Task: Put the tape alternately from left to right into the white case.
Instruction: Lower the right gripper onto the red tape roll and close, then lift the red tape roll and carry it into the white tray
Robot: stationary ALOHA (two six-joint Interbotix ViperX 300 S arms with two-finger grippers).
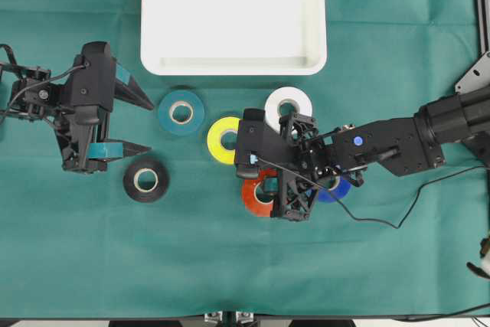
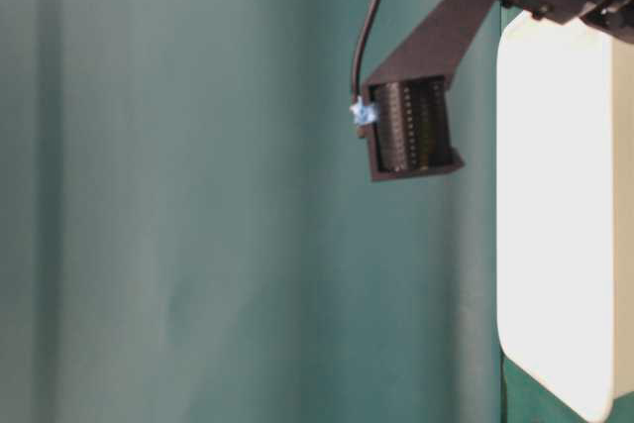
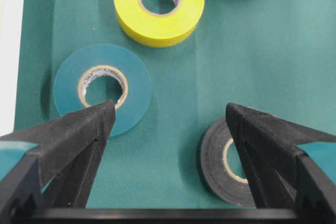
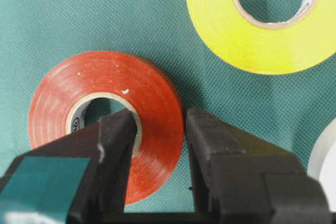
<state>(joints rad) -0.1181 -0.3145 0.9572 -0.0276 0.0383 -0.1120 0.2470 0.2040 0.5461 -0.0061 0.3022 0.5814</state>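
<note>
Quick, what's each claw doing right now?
Left claw: open, holding nothing.
Right claw: closed on the red tape roll, one finger inside its core.

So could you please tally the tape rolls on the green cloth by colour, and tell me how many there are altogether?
Teal tape roll: 1
Yellow tape roll: 1
White tape roll: 1
Black tape roll: 1
Red tape roll: 1
Blue tape roll: 1, mostly hidden under the right arm
Total: 6

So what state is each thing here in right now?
White case: nothing in it.
Red tape: flat, wall pinched by right tool.
Left tool: open, holding nothing.
Teal tape, yellow tape, black tape, white tape: flat on the cloth.
</note>
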